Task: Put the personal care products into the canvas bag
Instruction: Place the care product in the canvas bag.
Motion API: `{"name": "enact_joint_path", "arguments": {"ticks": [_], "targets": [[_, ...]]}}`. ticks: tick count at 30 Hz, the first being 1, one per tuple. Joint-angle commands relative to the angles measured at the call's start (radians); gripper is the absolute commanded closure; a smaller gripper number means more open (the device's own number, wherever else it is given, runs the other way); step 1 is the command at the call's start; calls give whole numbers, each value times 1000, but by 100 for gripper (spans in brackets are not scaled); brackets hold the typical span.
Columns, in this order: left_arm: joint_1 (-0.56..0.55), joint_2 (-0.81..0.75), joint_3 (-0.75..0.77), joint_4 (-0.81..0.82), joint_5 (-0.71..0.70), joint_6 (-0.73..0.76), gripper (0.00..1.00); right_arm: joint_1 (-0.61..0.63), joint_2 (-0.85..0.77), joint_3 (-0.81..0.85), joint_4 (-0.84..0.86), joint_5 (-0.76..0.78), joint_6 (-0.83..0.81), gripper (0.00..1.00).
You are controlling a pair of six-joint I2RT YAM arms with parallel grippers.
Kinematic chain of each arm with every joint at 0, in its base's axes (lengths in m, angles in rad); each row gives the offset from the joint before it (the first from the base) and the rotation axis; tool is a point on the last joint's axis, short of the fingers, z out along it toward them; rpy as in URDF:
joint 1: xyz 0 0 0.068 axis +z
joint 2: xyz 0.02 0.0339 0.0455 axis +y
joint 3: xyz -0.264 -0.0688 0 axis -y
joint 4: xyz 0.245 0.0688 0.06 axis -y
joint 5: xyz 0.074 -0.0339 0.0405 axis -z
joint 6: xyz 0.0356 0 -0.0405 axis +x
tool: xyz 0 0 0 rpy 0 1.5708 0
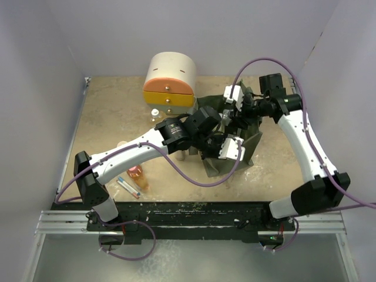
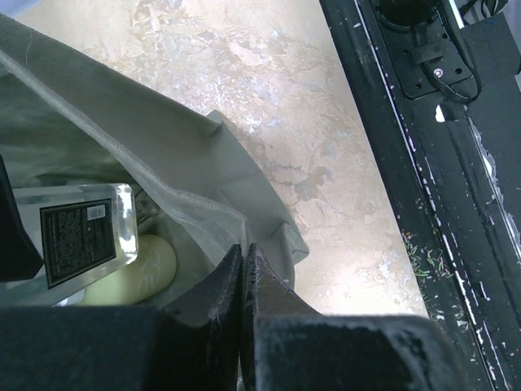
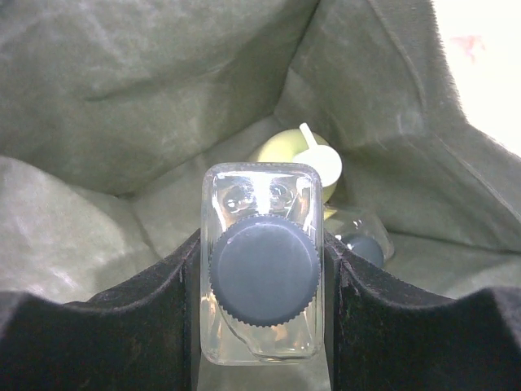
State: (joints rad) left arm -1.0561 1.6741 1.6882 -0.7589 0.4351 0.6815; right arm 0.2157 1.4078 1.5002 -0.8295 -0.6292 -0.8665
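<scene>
The olive-green canvas bag [image 1: 251, 144] stands open at the middle right of the table. My left gripper [image 2: 244, 248] is shut on the bag's near rim [image 2: 187, 199], pinching the hem. My right gripper [image 3: 262, 238] is down inside the bag, shut on a clear square black-capped bottle [image 3: 262, 269]. On the bag's floor lie a pale green white-pump bottle [image 3: 313, 163] and a second clear black-capped bottle [image 3: 362, 244]. The left wrist view shows a clear labelled bottle [image 2: 81, 236] and the pale green one [image 2: 142, 273]. An orange pink-capped bottle [image 1: 136, 174] and two slim white sticks with blue and red on them lie on the table near left.
The round cream, orange and yellow drawer unit [image 1: 170, 79] stands at the back, left of the bag. A small white-capped item [image 1: 154, 111] sits in front of it. My left arm [image 1: 147, 144] spans the table's middle. The black base rail [image 2: 423, 147] runs along the near edge.
</scene>
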Motion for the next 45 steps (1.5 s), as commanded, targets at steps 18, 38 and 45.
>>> {"name": "enact_joint_path", "arguments": {"ticks": [18,38,45], "targets": [[2,-7,32,-56,18,49,93,-87,281,356,-315,-84,-627,100],[3,35,73,-66,40,41,90,-112,362,225,-275,-30,-746,97],[3,41,67,-62,42,36,88,-111,386,190,-222,5,-723,90]]}}
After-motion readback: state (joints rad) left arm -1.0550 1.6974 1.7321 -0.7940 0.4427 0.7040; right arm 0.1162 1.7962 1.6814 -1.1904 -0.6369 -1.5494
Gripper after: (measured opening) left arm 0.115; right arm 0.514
